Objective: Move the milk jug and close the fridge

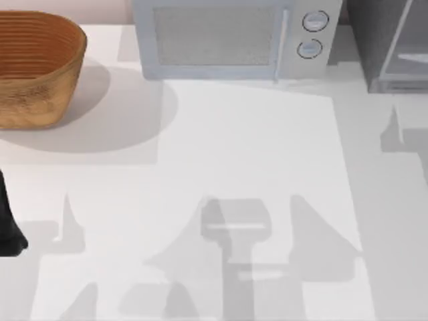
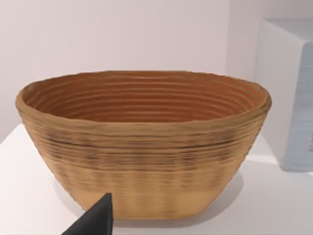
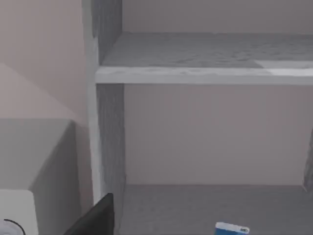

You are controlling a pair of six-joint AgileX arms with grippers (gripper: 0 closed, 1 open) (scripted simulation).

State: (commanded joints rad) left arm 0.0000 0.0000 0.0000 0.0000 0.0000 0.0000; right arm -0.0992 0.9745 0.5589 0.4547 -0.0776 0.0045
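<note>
The fridge (image 3: 205, 73) stands open in front of my right wrist camera, showing a grey shelf and a bare lower compartment. Just the blue top of the milk jug (image 3: 232, 228) peeks up from the floor of that compartment. A dark part of my right gripper (image 3: 98, 218) hangs in front of the fridge's side wall, apart from the jug. From above, the fridge (image 1: 366, 40) is a dark grey cabinet at the back right with a pale-edged open front. My left gripper (image 2: 95, 220) hovers low in front of the basket; its arm (image 1: 10, 227) is at the table's left edge.
A woven brown basket (image 1: 37, 67) sits at the back left, also the basket (image 2: 142, 147) seen close in the left wrist view. A light grey microwave (image 1: 227, 40) with two round knobs stands at the back middle, beside the fridge. The table (image 1: 254, 167) is white.
</note>
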